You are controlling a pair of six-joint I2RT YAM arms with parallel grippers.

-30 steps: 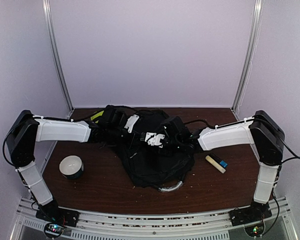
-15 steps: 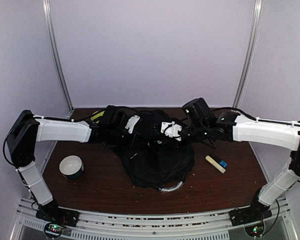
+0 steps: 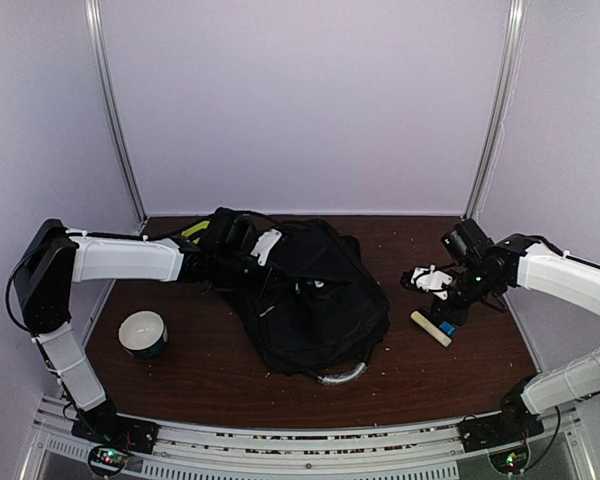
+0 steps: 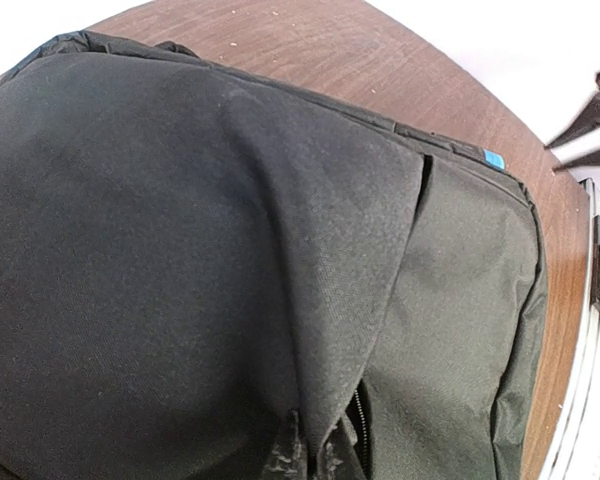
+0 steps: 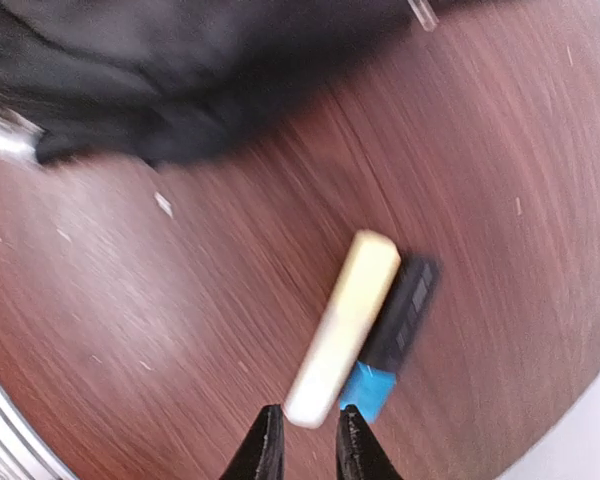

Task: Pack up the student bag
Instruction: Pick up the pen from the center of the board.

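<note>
The student bag [image 3: 315, 295], a big black backpack, lies in the middle of the table with its grey handle [image 3: 342, 376] toward the front. It fills the left wrist view [image 4: 230, 250]. My left gripper [image 3: 272, 252] is shut on a raised fold of the bag's fabric beside a zipper [image 4: 320, 455]. My right gripper [image 3: 420, 280] is off the bag to the right. Its jaws stand narrowly open just above the near end of a cream stick [image 5: 342, 325]. A black marker with a blue end [image 5: 395, 330] lies against the stick.
A white round bowl [image 3: 143, 333] sits front left. A yellow-green item [image 3: 193, 231] shows behind the left wrist. The stick [image 3: 430, 328] and marker [image 3: 444, 325] lie right of the bag. Walls close in on three sides, and a metal rail [image 3: 310, 440] runs along the front.
My right arm has pulled off the bag and swung right, now over the stick and marker. The bag's top has settled. My left gripper still holds the fabric.
</note>
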